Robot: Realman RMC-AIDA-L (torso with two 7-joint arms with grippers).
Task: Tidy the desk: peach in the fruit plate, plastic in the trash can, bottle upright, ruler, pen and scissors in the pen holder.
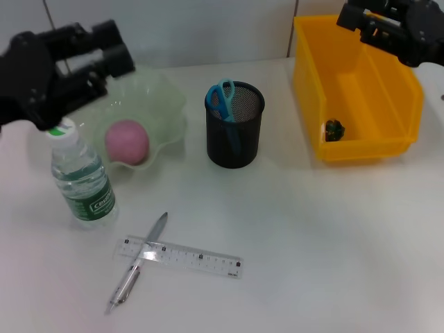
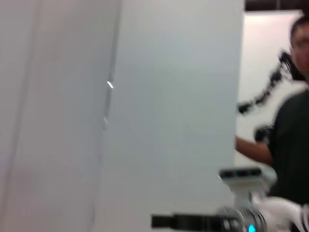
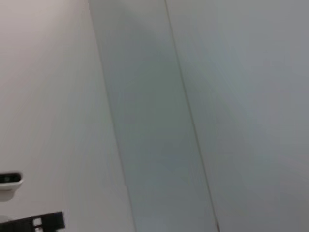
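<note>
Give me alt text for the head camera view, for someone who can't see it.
A white desk, partly tidied: a pink peach sits in a pale green fruit plate, blue scissors stand in a black mesh pen holder, and a water bottle stands upright. A pen and clear ruler lie crossed in front; a yellow bin stands at right.

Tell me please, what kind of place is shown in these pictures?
Probably an indoor lab or office set up as a test desk. A white table stands against a plain panelled wall, with desk items such as a mesh pen holder, a ruler and a yellow bin.
</note>
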